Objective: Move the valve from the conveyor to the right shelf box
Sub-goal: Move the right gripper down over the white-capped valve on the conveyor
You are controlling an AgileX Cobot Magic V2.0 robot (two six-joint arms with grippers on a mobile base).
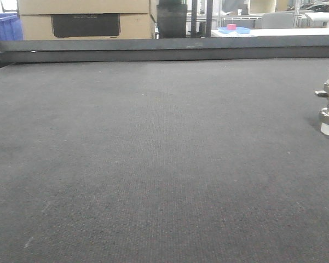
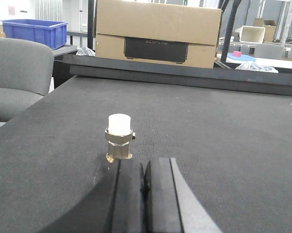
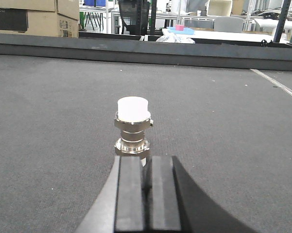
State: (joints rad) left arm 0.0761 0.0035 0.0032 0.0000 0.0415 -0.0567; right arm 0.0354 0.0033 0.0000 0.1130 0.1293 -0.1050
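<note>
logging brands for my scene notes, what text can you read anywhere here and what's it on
"ECOFLOW": faint, on the dark panel of the cardboard box.
The small print on the box's side, in the right wrist view: too small to read.
On the valve and the conveyor: no markings visible.

The conveyor (image 1: 153, 164) has a matt, dark grey belt with a rough, felt-like weave, edged by a side rail (image 1: 164, 49) of dull dark metal. The valve (image 3: 132, 133) on it is bright silvery metal, glossy on its hex rings, topped by a cap (image 3: 133, 108) of smooth, matt white plastic. The right gripper (image 3: 146, 162) looks matt black, and behind are a plain brown cardboard box (image 2: 158, 31), a smooth blue plastic crate (image 2: 34, 31) and a grey cloth chair (image 2: 19, 68).
</note>
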